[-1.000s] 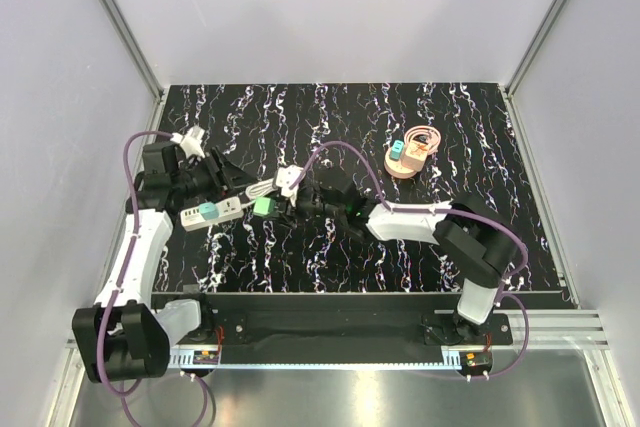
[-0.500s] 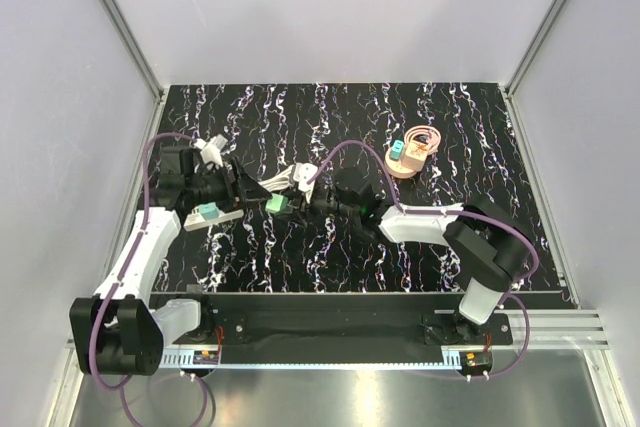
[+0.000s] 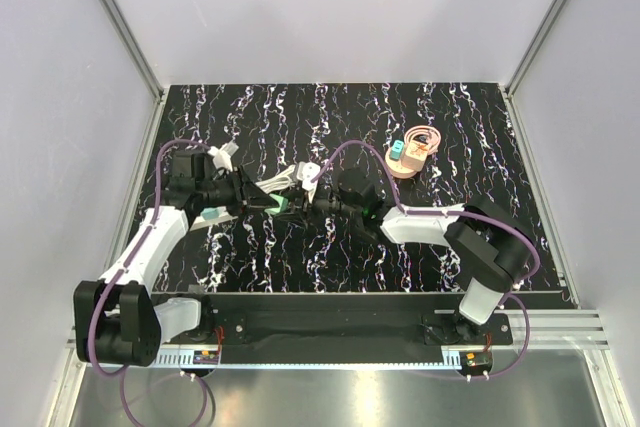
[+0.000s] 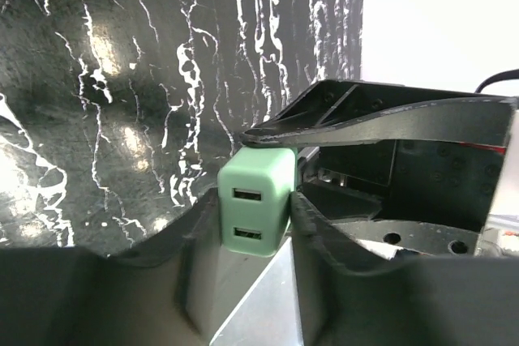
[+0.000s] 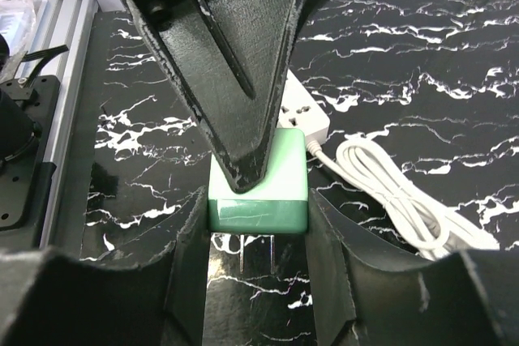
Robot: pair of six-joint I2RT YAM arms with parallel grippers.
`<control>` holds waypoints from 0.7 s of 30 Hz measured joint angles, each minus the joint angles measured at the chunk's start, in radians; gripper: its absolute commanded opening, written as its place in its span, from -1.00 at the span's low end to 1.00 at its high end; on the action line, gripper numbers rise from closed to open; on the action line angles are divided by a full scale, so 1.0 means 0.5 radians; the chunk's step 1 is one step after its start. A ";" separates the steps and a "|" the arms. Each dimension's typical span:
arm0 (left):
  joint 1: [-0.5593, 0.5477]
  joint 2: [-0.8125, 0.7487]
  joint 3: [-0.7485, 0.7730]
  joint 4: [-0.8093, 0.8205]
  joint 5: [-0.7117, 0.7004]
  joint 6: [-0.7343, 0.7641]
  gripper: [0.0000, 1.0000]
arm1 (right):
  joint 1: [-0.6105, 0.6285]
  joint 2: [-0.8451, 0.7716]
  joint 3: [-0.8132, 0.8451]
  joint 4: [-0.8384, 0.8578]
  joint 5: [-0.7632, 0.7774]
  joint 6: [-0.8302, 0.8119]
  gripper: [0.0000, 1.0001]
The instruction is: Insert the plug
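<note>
A green cube (image 3: 284, 205) with two metal prongs hangs above the table between both grippers. My right gripper (image 3: 298, 205) is shut on its sides, and the prongs point at the right wrist camera (image 5: 258, 188). My left gripper (image 3: 268, 203) is closed on it crosswise, and its two USB slots face the left wrist camera (image 4: 255, 200). The teal plug (image 3: 210, 213) sits on the white power strip (image 3: 200, 217) under my left arm, partly hidden. In the wrist views the left gripper (image 4: 255, 220) and the right gripper (image 5: 258, 228) each hug the cube.
A coiled white cable (image 3: 285, 179) lies just behind the grippers and shows in the right wrist view (image 5: 389, 192) beside the strip's end (image 5: 306, 115). A tan round stand (image 3: 412, 155) with another teal block (image 3: 398, 153) stands at the back right.
My left gripper has moved right from over the power strip to the green cube. My right gripper has carried the cube slightly right. The strip has barely moved.
</note>
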 measured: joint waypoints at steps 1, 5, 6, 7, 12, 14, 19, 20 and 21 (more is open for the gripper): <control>0.003 0.002 -0.017 0.035 0.011 -0.028 -0.56 | -0.004 0.000 -0.004 0.000 0.001 0.003 -1.00; 0.007 0.011 -0.095 0.204 0.054 -0.150 -0.89 | -0.017 0.002 -0.013 -0.001 0.002 0.026 -0.57; 0.008 0.011 -0.120 0.260 0.064 -0.189 -1.00 | -0.021 0.002 -0.014 -0.001 0.002 0.034 -0.26; 0.008 0.011 -0.144 0.317 0.073 -0.227 -1.00 | -0.024 0.002 -0.017 -0.001 0.004 0.042 -0.11; -0.010 0.008 -0.223 0.491 0.086 -0.420 -1.00 | -0.023 0.002 -0.027 0.046 0.040 0.116 0.75; -0.028 -0.002 -0.230 0.500 0.047 -0.511 -1.00 | -0.016 -0.018 -0.047 0.083 0.079 0.155 1.00; -0.034 -0.106 -0.227 0.446 -0.261 -0.753 -1.00 | -0.014 -0.233 -0.184 0.072 0.230 0.340 0.99; -0.034 -0.127 -0.217 0.424 -0.334 -0.791 -1.00 | -0.014 -0.304 -0.214 0.066 0.272 0.384 0.99; -0.034 -0.146 -0.188 0.376 -0.438 -0.849 -1.00 | -0.014 -0.385 -0.245 0.055 0.326 0.431 0.99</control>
